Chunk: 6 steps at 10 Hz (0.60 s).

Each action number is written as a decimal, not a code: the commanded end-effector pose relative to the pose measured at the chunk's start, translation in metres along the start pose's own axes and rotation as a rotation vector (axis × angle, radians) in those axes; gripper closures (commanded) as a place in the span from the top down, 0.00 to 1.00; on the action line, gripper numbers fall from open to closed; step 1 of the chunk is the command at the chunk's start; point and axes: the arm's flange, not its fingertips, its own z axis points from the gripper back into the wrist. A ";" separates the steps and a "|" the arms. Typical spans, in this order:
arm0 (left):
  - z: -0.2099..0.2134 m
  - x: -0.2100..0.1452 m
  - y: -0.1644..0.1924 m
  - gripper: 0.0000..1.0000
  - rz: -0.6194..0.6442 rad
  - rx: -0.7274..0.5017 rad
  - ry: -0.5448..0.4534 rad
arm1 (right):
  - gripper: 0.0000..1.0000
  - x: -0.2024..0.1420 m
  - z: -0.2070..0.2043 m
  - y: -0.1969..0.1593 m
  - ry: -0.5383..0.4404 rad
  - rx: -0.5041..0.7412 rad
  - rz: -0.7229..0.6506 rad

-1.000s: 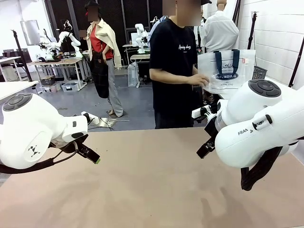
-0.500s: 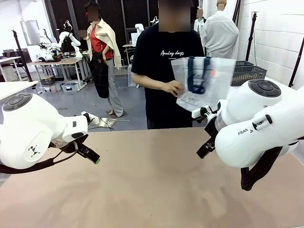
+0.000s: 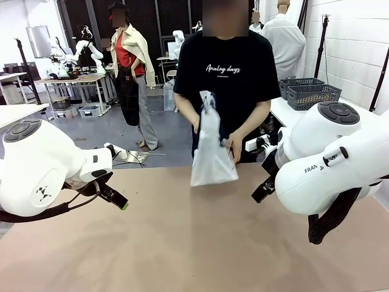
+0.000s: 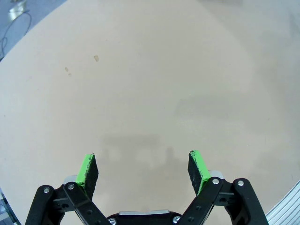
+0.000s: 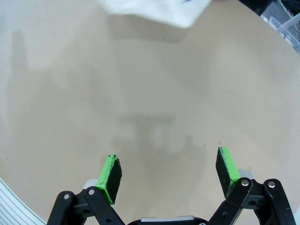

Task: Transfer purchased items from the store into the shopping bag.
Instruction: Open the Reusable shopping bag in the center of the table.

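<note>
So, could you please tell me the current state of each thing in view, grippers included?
shopping bag: collapsed flat, held upright in the person's hands, its bottom at the far edge of the table.
left gripper: open, empty, above the table.
right gripper: open, empty, above the table.
mesh baskets: set on the side counter; contents cannot be told.

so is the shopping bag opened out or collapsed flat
Collapsed: the shopping bag hangs narrow and crumpled from the person's hands, not spread open.
</note>
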 end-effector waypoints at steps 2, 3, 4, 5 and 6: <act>0.000 0.000 0.001 1.00 0.003 0.000 0.000 | 1.00 0.000 0.000 0.000 0.000 0.000 0.000; 0.000 0.000 0.001 1.00 0.003 0.000 0.000 | 1.00 0.000 0.000 0.000 0.000 0.000 0.000; 0.000 0.000 0.001 1.00 0.003 0.000 0.000 | 1.00 0.000 0.000 0.000 0.000 0.000 0.000; 0.000 0.000 0.001 1.00 0.003 0.000 0.000 | 1.00 0.000 0.000 0.000 0.000 0.000 0.000; 0.000 0.000 0.001 1.00 0.003 0.000 0.000 | 1.00 0.000 0.000 0.000 0.000 0.000 0.000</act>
